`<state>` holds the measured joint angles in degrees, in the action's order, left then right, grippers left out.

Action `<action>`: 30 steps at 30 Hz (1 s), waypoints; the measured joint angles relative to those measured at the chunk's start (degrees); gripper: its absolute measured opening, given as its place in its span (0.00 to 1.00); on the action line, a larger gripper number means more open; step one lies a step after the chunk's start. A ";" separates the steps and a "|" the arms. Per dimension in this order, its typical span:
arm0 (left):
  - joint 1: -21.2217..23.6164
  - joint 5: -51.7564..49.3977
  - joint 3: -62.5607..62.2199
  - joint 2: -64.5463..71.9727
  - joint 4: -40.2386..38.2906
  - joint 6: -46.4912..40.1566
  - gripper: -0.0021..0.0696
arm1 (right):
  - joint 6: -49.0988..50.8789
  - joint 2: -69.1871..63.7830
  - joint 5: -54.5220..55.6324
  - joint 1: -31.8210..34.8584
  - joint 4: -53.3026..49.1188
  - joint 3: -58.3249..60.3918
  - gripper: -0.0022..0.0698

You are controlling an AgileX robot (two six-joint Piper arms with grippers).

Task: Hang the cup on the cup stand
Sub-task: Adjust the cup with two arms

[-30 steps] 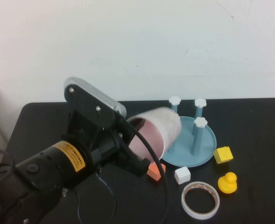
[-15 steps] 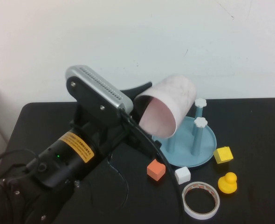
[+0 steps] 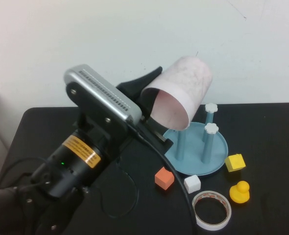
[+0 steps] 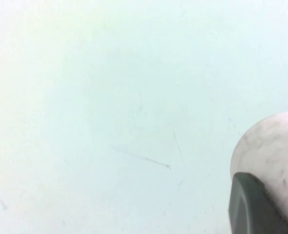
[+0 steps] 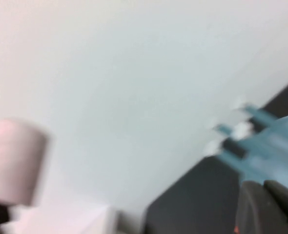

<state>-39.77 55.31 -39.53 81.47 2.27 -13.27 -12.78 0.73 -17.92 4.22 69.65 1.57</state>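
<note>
The pale pink cup [image 3: 186, 83] is tilted on its side, open mouth toward the camera, in the air above the near-left side of the cup stand [image 3: 218, 156]. My left gripper [image 3: 149, 105] is shut on the cup's rim, one finger outside and one inside. The left wrist view shows the cup [image 4: 273, 146] under a dark finger [image 4: 251, 204] against the wall. Two white-capped posts [image 3: 211, 128] show clearly; the cup hides the tops of the others. My right gripper [image 5: 271, 204] is out of the high view; its own view shows it shut, with the stand [image 5: 276, 146] and cup [image 5: 12, 161] blurred.
In front of the stand lie an orange block [image 3: 164, 177], a white cube [image 3: 192, 183], a yellow cube [image 3: 234, 162], a yellow duck [image 3: 239, 191] and a white tape ring [image 3: 210, 209]. A pale wall rises right behind the black table.
My left gripper has lifted the cup almost straight up, over the near-left side of the stand. The stand and small objects have not moved.
</note>
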 joint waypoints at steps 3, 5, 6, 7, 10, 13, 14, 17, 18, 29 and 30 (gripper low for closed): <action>0.00 1.54 0.00 2.57 0.00 -0.13 0.04 | -7.97 0.00 -2.23 0.00 9.30 0.00 0.03; 0.00 2.25 0.00 4.31 0.00 -0.13 0.04 | -12.42 0.00 -3.23 0.00 14.85 0.00 0.03; 0.00 2.50 0.00 4.93 0.00 -0.13 0.04 | -14.52 0.00 -3.51 0.00 17.17 0.00 0.03; 0.00 2.63 0.00 5.69 0.00 -0.13 0.04 | -16.05 0.00 -3.63 0.00 18.90 0.00 0.03; 0.00 2.71 0.00 7.13 0.10 -0.13 0.04 | -22.09 0.00 -4.29 0.00 24.32 0.00 0.03; 0.00 2.76 0.00 7.65 0.22 -0.13 0.04 | -27.44 0.00 -5.04 0.00 27.09 0.00 0.03; 0.00 2.86 0.00 7.65 0.22 -0.13 0.04 | -28.68 0.00 -5.02 0.00 27.41 0.00 0.03; 0.00 3.24 0.00 7.75 0.22 -0.13 0.04 | -31.10 0.00 -5.02 0.00 27.79 0.00 0.03; 0.00 3.24 0.00 7.75 0.22 -0.13 0.04 | -31.99 0.00 -4.91 0.00 27.90 0.00 0.03; 0.00 3.78 0.00 7.75 0.22 -0.16 0.04 | -26.67 -10.31 -12.10 0.00 28.10 -2.00 0.29; 0.00 3.98 0.00 7.75 0.22 -0.16 0.04 | -26.03 -12.71 -12.95 0.00 28.10 -3.45 0.40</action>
<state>-39.77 59.30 -39.53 89.22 2.50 -13.43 -38.81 -11.98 -30.88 4.22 97.75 -1.89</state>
